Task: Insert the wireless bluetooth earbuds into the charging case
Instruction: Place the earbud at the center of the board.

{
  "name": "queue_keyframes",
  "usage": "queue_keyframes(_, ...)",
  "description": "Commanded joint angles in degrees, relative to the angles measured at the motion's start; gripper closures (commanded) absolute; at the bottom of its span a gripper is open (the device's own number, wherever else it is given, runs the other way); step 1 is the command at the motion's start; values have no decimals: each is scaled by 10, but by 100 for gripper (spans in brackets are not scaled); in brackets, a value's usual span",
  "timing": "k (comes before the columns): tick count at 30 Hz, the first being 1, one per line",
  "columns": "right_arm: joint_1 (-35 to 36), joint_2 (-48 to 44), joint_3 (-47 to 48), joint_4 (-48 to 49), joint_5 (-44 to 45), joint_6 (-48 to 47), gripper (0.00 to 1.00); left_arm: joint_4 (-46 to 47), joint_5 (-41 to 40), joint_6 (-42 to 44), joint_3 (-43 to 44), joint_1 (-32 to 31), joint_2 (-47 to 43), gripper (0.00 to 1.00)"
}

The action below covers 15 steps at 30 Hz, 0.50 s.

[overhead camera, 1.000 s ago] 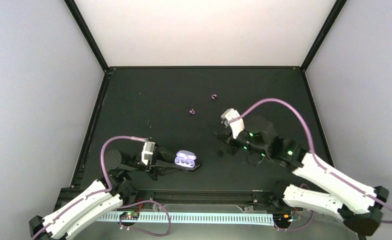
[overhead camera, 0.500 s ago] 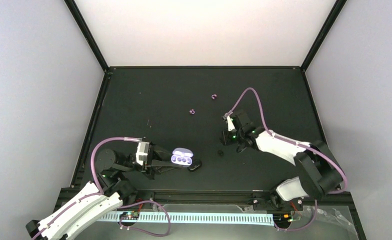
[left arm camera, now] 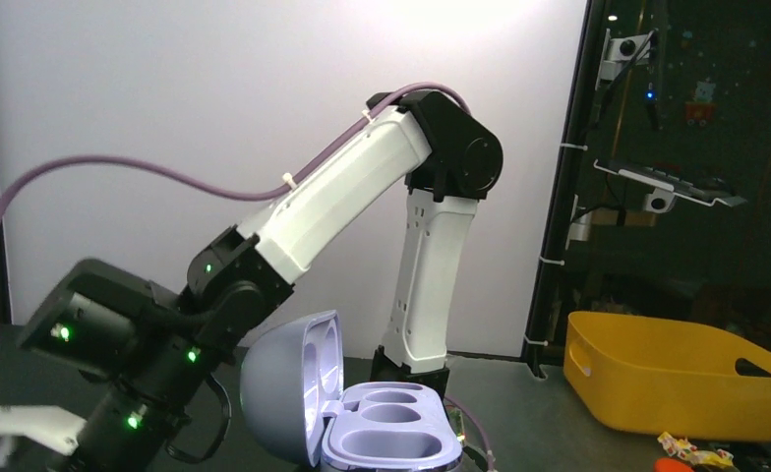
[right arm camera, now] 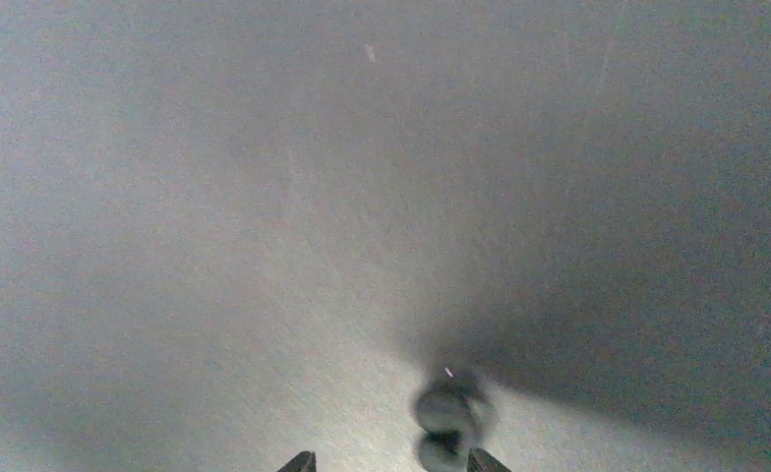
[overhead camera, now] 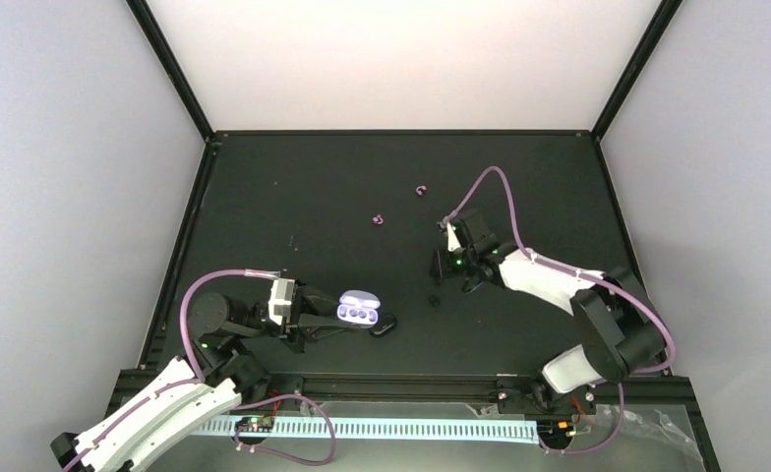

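Charging case (overhead camera: 359, 311) sat open, wells bare, at the near left of the counter (overhead camera: 293, 197), pinched by our closed left gripper (overhead camera: 325, 321). Our right gripper (right arm camera: 386, 462) hung parted over a black earbud (right arm camera: 448, 413) lying nearer one finger; we judged it should recentre, then close softly. Two pink earbuds (overhead camera: 379, 219) lay farther back, apart from each other and well away from the case.

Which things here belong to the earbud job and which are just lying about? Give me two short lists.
Job:
- open lilac oval charging case, gripped by the left pincer
- two glossy pinkish-purple earbuds
- small black earbud, just ahead of the open right pincer

Lying about:
- yellow plastic bin, beyond the table
- dark oval item beside the case, unclear what
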Motion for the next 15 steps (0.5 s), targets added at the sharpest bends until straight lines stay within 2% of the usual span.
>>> queue_keyframes(1,-3,-27,64,-9,33,5,58,2,-3,5,5,-4,-3,99)
queue_keyframes(8,-48,87,193,34,82,62,55,4,-6,3,2,-4,-5,98)
queue_keyframes(15,-90,278,401,0,93,107,49,2,-11,6,3,-4,0,98)
